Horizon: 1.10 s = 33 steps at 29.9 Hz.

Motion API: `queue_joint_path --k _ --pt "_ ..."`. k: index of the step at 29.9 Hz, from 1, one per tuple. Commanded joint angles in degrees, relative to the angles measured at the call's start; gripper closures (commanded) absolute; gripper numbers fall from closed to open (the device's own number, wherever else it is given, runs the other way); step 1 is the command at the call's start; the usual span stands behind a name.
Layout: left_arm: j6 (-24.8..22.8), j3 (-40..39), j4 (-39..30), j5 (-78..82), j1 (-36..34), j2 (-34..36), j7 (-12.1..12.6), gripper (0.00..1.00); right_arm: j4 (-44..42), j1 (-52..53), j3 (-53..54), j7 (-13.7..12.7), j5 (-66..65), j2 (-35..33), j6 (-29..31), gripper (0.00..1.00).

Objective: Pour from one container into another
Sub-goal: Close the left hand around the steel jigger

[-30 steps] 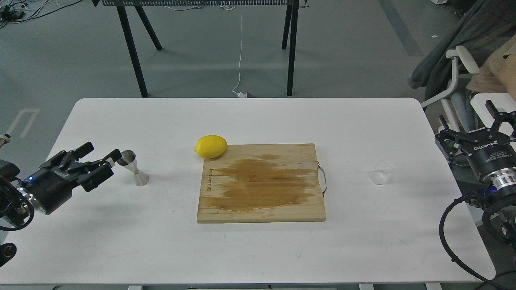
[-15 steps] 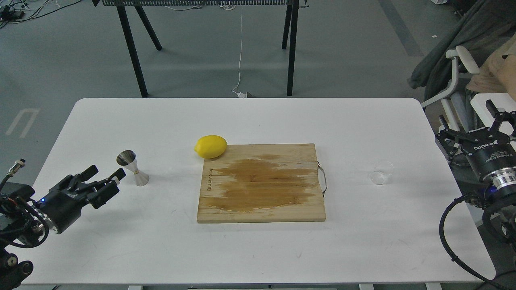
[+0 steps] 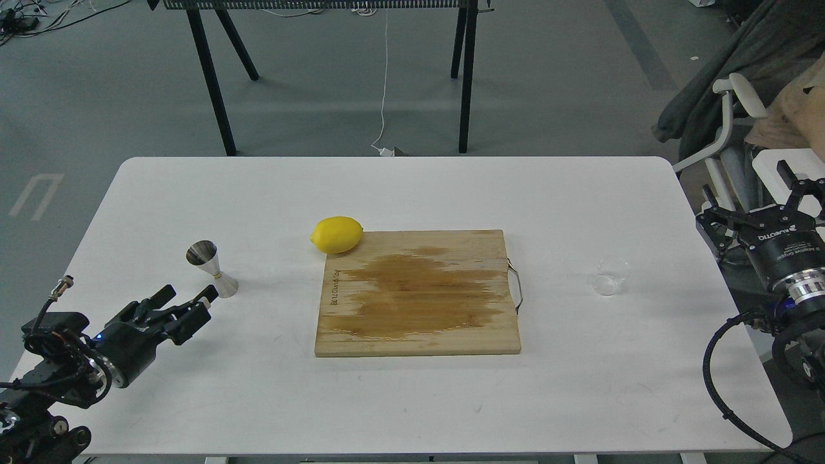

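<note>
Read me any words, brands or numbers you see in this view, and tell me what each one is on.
"ROBOTIQ": white lettering on the right gripper body, seen upside down.
Smaller white print beneath it on the same gripper: too small to read.
Burnt-in lettering running sideways along the left edge of the wooden cutting board: too blurred to read.
The lemon, steel jigger and clear cup show no text.

White table [image 3: 412,193], rounded corners. Wooden cutting board [image 3: 417,293] lying flat mid-table, large dark wet-looking stain across its middle, metal wire handle [image 3: 516,285] on the right edge, small burned-in lettering along the left edge, unreadable. Lemon [image 3: 336,234] at the board's far-left corner, touching or slightly overlapping the edge. Behind the table: grey floor, black metal stand legs [image 3: 213,77], white cable [image 3: 384,84] hanging down to a plug on the floor. Far right: white chair [image 3: 731,129] draped with dark cloth.
</note>
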Motion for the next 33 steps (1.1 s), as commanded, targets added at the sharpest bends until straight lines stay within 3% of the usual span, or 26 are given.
queue_joint_path --k 1,12,33 --pt "-0.37 0.01 1.56 0.01 -1.20 -1.50 -0.01 0.00 -0.04 0.00 -0.01 -0.01 0.00 0.00 0.00 0.01" --pt "-0.37 5.10 7.01 -0.25 -7.44 -5.55 -0.01 0.01 0.05 -0.09 0.17 -0.01 0.00 -0.35 0.00 0.01" --pt "-0.55 5.89 16.58 -0.17 -12.98 -10.38 -0.01 0.01 0.13 -0.09 0.26 0.08 0.00 -0.61 0.00 0.01"
